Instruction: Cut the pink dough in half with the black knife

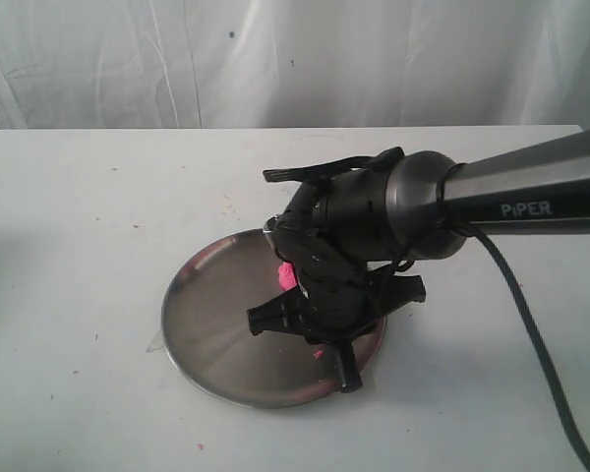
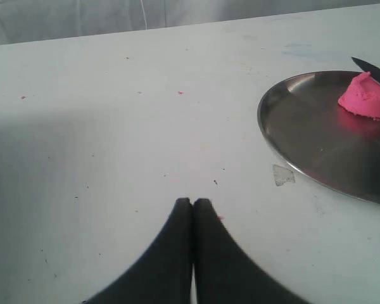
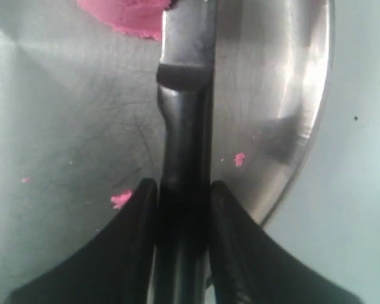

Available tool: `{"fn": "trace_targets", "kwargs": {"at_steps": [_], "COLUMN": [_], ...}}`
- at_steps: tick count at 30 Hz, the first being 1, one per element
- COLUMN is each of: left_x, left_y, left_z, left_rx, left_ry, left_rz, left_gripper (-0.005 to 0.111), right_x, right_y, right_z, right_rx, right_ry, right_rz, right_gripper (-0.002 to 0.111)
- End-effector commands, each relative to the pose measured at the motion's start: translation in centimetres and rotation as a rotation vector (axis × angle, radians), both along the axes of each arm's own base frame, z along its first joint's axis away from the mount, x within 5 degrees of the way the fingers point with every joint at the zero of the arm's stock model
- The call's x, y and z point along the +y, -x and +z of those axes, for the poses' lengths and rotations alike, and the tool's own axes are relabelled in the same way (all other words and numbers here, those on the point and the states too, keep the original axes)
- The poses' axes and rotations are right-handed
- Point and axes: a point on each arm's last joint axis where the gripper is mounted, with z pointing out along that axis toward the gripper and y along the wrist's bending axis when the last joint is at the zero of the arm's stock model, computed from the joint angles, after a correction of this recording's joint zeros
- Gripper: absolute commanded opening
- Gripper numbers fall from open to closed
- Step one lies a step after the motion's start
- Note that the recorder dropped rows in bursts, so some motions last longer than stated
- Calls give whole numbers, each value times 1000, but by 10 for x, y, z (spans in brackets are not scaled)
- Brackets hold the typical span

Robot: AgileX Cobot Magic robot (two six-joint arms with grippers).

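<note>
The pink dough [image 2: 367, 98] is one rounded lump on the round metal plate [image 2: 304, 145]. My right gripper [image 3: 183, 187] is shut on the straight handle of the black knife [image 3: 185, 107]. The blade runs forward to the edge of the dough [image 3: 130, 16], and its pointed tip [image 2: 373, 71] shows just past the lump. In the exterior view the right gripper [image 1: 324, 315] hangs over the plate [image 1: 216, 324] and hides all but a small bit of the dough [image 1: 286, 275]. My left gripper [image 2: 193, 204] is shut on nothing, raised over the bare table, well away from the plate.
Small pink crumbs [image 3: 120, 199] lie scattered on the plate. A clear scrap [image 2: 282, 174] lies on the white table by the plate's rim. A pale curtain hangs behind the table. The right arm's cable [image 1: 541, 354] trails toward the front right.
</note>
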Motion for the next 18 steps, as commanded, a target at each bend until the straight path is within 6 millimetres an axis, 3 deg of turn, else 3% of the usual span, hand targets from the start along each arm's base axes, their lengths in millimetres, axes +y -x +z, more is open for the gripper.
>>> {"fn": "trace_targets", "kwargs": {"at_steps": [1,10,18], "left_x": [0,0,0], "left_y": [0,0,0], "left_z": [0,0,0], "left_rx": [-3,-3,-3], "left_ry": [13,13,13], "left_rz": [4,4,4], "left_gripper": [0,0,0], "right_x": [-10,-17,-22], "right_y": [-1,-5,-1], "right_z": [2,32,40], "right_rx": [23,-91,-73], "right_ry": [38,17,117], "right_rz": [-5,2,107], "right_gripper": [1,1,1]}}
